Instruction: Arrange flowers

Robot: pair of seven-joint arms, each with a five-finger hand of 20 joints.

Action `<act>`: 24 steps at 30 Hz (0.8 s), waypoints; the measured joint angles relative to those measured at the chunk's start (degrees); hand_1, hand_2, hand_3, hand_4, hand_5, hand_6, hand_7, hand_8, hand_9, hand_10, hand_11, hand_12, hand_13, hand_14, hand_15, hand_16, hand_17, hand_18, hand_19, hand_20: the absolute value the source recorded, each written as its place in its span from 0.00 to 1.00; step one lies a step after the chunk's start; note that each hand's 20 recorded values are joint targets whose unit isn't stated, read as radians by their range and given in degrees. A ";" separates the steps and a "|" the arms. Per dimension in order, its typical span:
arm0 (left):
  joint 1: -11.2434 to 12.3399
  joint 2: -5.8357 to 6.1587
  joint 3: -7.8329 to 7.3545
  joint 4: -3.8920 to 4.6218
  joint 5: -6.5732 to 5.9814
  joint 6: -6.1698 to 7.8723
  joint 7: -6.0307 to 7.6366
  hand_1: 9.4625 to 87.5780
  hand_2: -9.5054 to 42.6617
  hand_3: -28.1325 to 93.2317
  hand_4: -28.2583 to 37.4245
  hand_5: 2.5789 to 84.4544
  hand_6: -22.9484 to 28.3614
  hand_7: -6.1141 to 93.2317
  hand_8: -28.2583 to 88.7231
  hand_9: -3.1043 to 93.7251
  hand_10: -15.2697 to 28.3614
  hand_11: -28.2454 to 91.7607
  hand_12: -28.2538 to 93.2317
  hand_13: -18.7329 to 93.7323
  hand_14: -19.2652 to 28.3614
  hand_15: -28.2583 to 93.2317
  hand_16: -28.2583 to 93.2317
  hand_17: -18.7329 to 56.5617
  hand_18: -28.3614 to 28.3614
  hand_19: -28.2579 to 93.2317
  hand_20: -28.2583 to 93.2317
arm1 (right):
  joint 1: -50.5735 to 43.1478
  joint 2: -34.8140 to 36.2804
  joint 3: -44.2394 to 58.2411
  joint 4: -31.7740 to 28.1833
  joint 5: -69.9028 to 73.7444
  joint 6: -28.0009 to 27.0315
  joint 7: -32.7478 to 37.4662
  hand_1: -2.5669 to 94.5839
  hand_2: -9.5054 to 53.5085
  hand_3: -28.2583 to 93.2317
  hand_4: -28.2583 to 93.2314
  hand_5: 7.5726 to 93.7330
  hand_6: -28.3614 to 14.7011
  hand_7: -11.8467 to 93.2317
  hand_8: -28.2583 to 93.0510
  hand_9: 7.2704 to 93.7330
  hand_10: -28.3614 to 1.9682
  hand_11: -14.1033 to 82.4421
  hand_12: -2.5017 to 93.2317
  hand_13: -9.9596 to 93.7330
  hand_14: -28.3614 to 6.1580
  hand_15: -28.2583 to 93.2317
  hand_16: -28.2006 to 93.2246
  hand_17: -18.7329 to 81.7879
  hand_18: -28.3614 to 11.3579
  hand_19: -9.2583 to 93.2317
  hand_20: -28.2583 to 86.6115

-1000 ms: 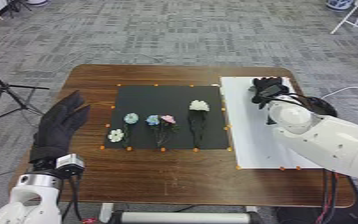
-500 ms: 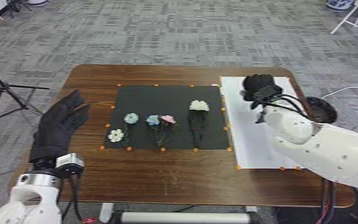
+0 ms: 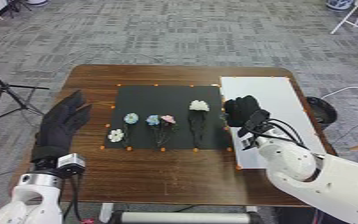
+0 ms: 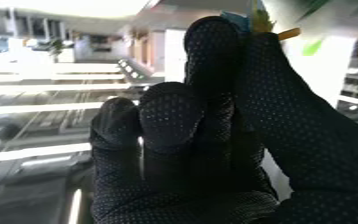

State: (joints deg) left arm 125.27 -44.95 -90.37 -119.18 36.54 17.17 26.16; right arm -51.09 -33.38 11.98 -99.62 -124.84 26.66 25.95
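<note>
On the black mat, in the head view, lie a small white flower, a light blue flower, a blue flower beside a pink flower, and a larger white flower with a dark stem. Over the white sheet's left part, right of the mat, is my right hand, shut. In the right wrist view the thumb of my right hand is close to a finger; whether the small blue and yellow patches near the tips touch them, I cannot tell. My left hand is open at the table's left edge.
A white sheet with small orange markers along its edges covers the table's right part. Past the right edge stands a dark round object. A black tripod is on the floor at the left.
My right hand has moved from the far part of the white sheet toward the robot and leftward, closer to the black mat. The left hand and the flowers have stayed in place.
</note>
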 measured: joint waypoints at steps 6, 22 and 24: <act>-0.24 0.00 0.24 0.01 0.00 -0.32 0.00 0.19 0.18 0.79 0.04 0.37 0.51 0.22 0.18 0.29 0.62 0.40 0.39 0.35 0.71 0.46 0.28 0.12 0.85 0.55 0.34 | 0.75 -2.65 -3.57 0.47 -1.79 0.54 1.15 0.52 0.00 0.92 0.01 0.73 0.72 0.57 0.23 0.91 0.75 0.36 0.54 0.77 0.67 0.84 0.50 0.53 0.25 0.98 0.72; -0.12 -0.22 -0.20 -0.02 0.07 -0.33 -0.04 0.19 0.17 0.80 0.04 0.37 0.51 0.22 0.18 0.29 0.63 0.40 0.39 0.35 0.71 0.45 0.28 0.12 0.85 0.55 0.34 | 1.48 -3.45 -4.45 0.24 -3.72 -0.92 2.42 0.46 0.00 0.93 0.01 0.56 0.68 0.55 0.25 0.74 0.72 0.37 0.50 0.69 0.62 0.88 0.50 0.50 0.25 0.96 0.74; -0.12 -0.22 -0.20 -0.02 0.07 -0.33 -0.04 0.19 0.18 0.79 0.04 0.37 0.51 0.22 0.18 0.29 0.62 0.40 0.39 0.35 0.71 0.45 0.28 0.12 0.85 0.55 0.34 | 1.27 -3.02 -3.98 0.16 -3.65 -1.47 2.41 0.43 0.00 0.94 0.01 0.54 0.67 0.52 0.23 0.68 0.68 0.44 0.44 0.67 0.61 0.89 0.49 0.49 0.24 0.96 0.74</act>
State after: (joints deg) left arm 125.15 -45.17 -90.56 -119.20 36.60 16.83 26.12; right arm -49.83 -36.40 8.00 -99.45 -128.49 25.19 28.36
